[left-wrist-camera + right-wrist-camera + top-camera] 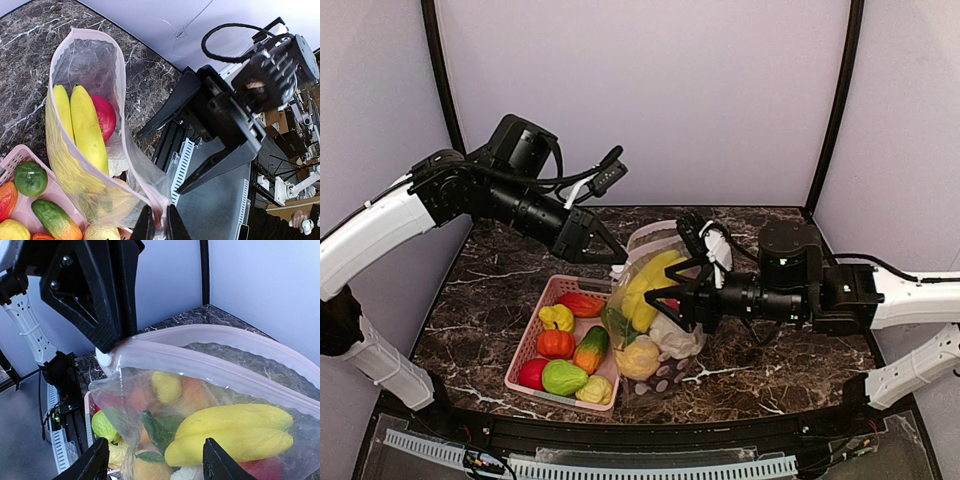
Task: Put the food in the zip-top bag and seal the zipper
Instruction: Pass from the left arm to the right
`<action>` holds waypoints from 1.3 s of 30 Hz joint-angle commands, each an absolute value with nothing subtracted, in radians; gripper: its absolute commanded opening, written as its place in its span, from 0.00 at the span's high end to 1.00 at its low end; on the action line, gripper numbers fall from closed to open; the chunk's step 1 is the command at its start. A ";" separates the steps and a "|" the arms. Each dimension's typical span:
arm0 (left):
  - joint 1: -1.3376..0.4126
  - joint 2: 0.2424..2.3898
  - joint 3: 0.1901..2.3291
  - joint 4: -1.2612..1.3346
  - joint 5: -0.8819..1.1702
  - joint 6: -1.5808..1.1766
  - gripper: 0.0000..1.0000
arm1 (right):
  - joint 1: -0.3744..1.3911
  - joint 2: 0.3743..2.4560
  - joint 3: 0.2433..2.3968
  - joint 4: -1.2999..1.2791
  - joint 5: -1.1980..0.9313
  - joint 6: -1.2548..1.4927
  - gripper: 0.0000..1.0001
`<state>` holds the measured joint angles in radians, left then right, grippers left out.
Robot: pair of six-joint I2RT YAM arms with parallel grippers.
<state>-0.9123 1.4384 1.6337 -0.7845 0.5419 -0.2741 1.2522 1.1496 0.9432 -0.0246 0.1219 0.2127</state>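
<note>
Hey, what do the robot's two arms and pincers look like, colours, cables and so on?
The left arm and right arm share a look: white shells near the base, black joints and links further out. A black cable loops over the right wrist. The left pincer and right pincer each have two black, wedge-shaped fingers.

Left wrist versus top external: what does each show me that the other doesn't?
Only the left wrist: the pinch itself, the left gripper shut on the zipper, and a clear look into the open mouth at the banana and red fruit. Only the top external: the whole pink basket with food in it, and how both arms lie. Both: the zip-top bag held up, with the right gripper open beside it.
</note>
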 commanded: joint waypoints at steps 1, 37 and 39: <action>-0.907 1.424 1.667 -0.791 0.554 -0.293 0.96 | 1.292 1.206 0.948 0.051 0.277 0.149 0.40; -0.907 1.171 1.188 -0.292 0.457 -0.498 0.47 | 1.318 1.314 1.007 0.061 0.501 0.356 1.00; -0.907 1.170 1.173 -0.268 0.464 -0.511 0.51 | 1.319 1.316 1.009 0.063 0.499 0.359 1.00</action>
<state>-0.9104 1.1965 1.1995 -0.3504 0.4374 -0.4774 1.3094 1.3098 0.9764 0.0536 0.4686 0.3332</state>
